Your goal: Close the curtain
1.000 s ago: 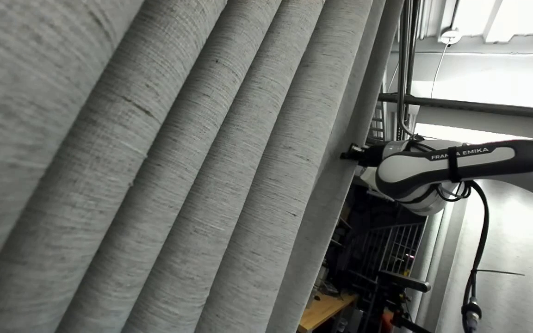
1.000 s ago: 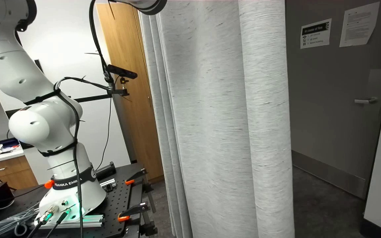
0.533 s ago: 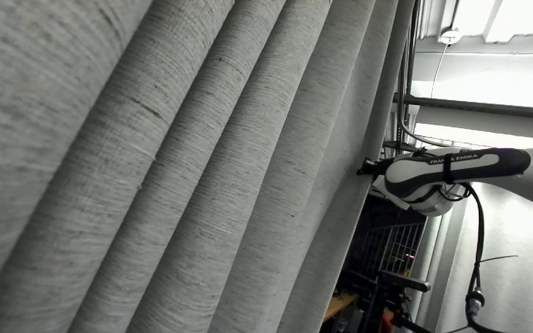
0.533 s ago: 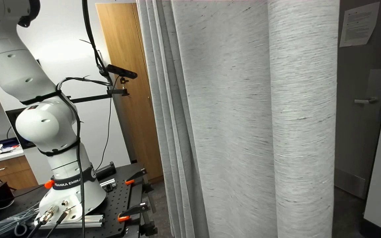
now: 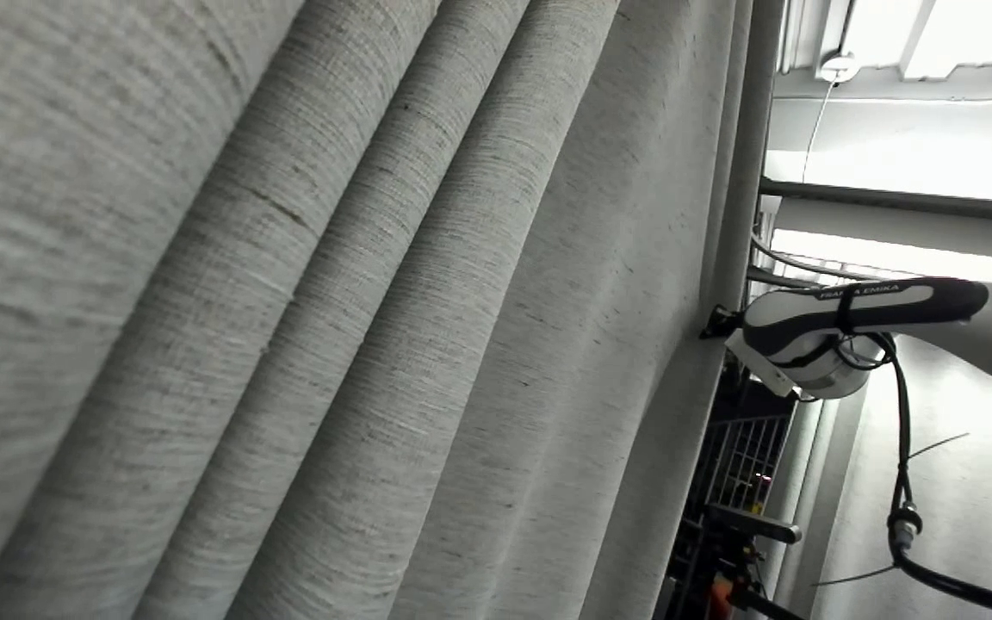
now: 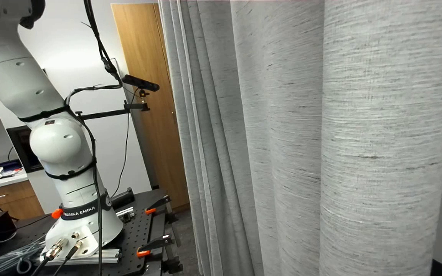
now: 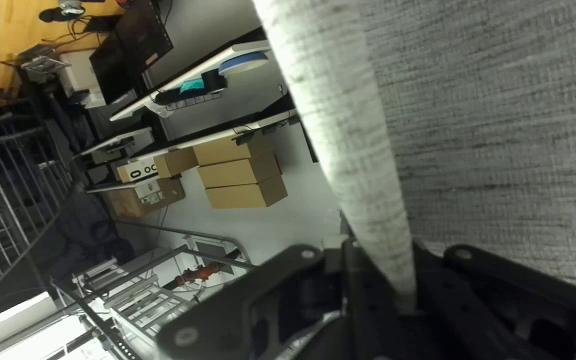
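Pincer (image 5: 720, 322) clamped on the edge of the grey curtain (image 6: 282, 134); wrist view shows a bright fold of it running into the grip. In an exterior view the curtain hangs right of the robot arm (image 6: 56, 142), narrow pleats at left, one broad fold near, at right. Arm stands on black tabletop (image 6: 136, 222). Wrist view: stacked cardboard boxes (image 7: 238, 175) far off, left of the curtain.

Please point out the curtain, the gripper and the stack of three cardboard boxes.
Curtain (image 6: 388, 145): in an exterior view, on the broad right-hand fold.
Gripper (image 7: 387, 265): wrist view, midway between the fingertips.
Stack of three cardboard boxes (image 7: 232, 173): wrist view, on the middle box.
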Robot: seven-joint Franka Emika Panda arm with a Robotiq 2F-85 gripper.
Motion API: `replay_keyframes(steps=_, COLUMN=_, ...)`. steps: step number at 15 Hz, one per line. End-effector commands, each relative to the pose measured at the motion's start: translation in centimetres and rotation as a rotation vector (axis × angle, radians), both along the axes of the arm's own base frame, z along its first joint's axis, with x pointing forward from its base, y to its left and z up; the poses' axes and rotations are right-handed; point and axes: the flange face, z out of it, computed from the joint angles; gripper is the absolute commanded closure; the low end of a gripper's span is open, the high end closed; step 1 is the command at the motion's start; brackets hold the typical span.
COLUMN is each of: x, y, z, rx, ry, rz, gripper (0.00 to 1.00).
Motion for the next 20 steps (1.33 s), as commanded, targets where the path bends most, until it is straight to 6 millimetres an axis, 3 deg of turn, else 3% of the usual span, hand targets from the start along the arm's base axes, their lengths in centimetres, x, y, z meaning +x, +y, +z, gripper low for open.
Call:
replay_keyframes(steps=1, x=-2.0, y=-5.2, z=-2.9, rx=0.118, ry=0.072, rz=-0.084, gripper=1.00)
replay_keyframes(steps=6, x=-4.7, y=-8.6, z=-2.6, rx=0.155, ry=0.034, rz=-0.135, gripper=1.00)
replay_keyframes(steps=9, x=-7.2, y=-11.5, z=-3.9, rx=0.193, ry=0.037, rz=-0.194, gripper=1.00)
replay_keyframes(steps=12, x=-8.7, y=-13.3, z=-3.3, rx=0.176, ry=0.028, rz=-0.232, gripper=1.00)
replay_keyframes(steps=15, x=-7.2, y=-13.7, z=-3.7, rx=0.175, ry=0.041, rz=-0.190, gripper=1.00)
replay_keyframes(steps=20, x=0.1, y=-11.7, z=-6.1, rx=0.140, ry=0.086, rz=-0.017, gripper=1.00)
